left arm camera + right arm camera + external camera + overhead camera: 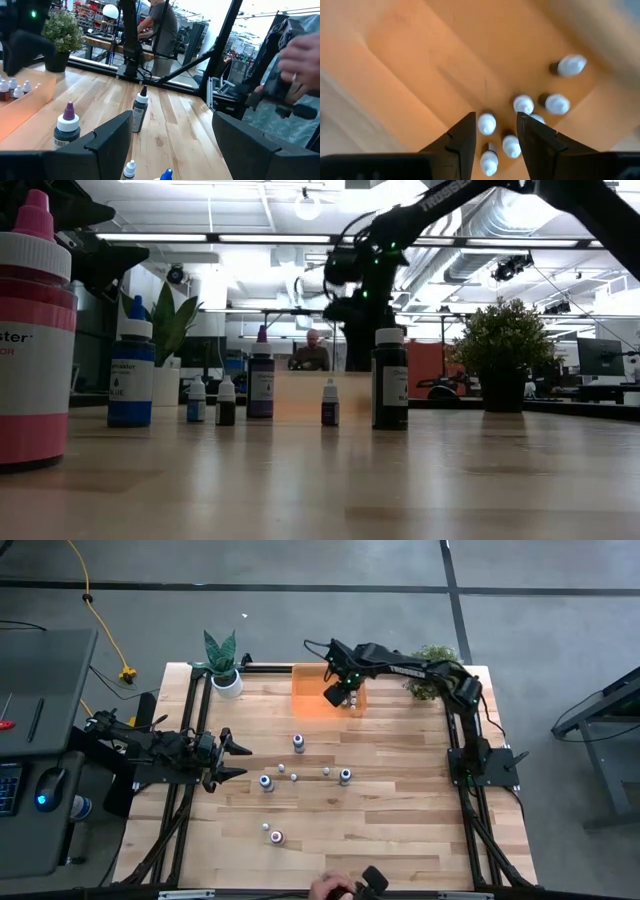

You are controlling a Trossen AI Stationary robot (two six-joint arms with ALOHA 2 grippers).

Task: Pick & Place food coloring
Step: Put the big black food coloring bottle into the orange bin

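Several whitish-capped food coloring bottles (522,105) stand upright in the orange tray (315,695) at the table's far edge. My right gripper (496,130) hovers above them, pointing steeply down and open. Three bottles' caps show in the gap below its fingers, untouched. More food coloring bottles stand on the table's middle: larger ones (298,743) (266,781) (345,776) and tiny ones (281,768) (326,771), with two more nearer the front (277,836). My left gripper (240,760) waits level at the left edge, open and holding nothing.
A potted plant (222,665) stands at the far left corner and a bushier one (432,670) at the far right. A person's hand (330,888) holds a dark device at the near edge. The low view shows bottles in a row (131,370).
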